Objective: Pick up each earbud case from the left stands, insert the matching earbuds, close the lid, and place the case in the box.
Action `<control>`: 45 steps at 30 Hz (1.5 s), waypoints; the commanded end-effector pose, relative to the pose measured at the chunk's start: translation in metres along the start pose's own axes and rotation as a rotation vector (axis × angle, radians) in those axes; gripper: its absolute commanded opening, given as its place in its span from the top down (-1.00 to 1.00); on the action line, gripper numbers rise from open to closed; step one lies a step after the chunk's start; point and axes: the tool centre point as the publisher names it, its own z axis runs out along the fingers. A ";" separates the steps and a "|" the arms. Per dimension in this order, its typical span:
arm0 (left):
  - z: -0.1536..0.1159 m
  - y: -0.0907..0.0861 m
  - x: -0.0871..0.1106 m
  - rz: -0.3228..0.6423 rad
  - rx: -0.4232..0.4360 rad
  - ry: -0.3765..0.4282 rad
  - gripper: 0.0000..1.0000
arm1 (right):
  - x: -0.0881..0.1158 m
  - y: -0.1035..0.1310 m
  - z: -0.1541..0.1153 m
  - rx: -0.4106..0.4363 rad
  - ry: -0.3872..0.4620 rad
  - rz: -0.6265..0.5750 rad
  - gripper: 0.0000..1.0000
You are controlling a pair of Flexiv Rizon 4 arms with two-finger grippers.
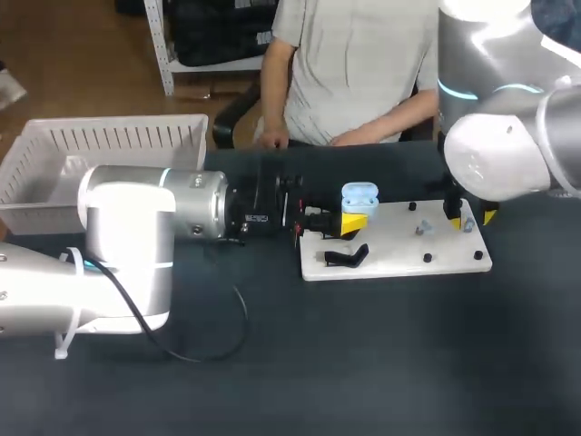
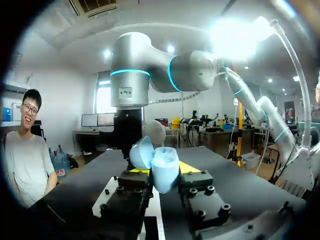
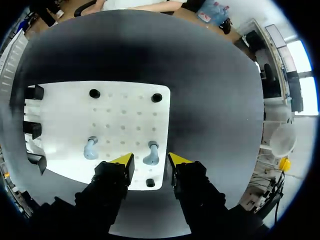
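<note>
Left arm [image 1: 127, 245] — yours, it comes in low from the left side and lies across the table toward the middle.
Left gripper [image 2: 162, 176]: fingers clamped from two sides on the light-blue earbud case [image 2: 160, 167], lid hinged open, held at the left end of the white pegboard [image 1: 399, 259].
Black stand [image 1: 346, 259]: on the board, just to the near side of the case.
Right gripper [image 3: 150, 162]: hangs over the board's right end, yellow tips apart, nothing held.
First earbud [image 3: 151, 153]: just ahead of the gap between those tips, almost centred. It appears to stand upright on the board, stem toward the wrist, so your next move looks like a close.
Second earbud [image 3: 91, 148]: off to one side, past the outer face of one finger.
Your right arm is clearly the nearer to both.
White slatted box [image 1: 109, 136] — far left, well apart from the case.
</note>
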 end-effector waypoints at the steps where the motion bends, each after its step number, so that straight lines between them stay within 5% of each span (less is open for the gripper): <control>1: 0.001 0.001 0.000 0.000 0.001 0.001 1.00 | 0.004 -0.002 0.002 0.002 -0.015 0.005 0.18; 45: 0.001 0.001 0.000 0.000 0.001 0.001 1.00 | 0.001 -0.003 0.008 0.038 -0.036 0.020 0.47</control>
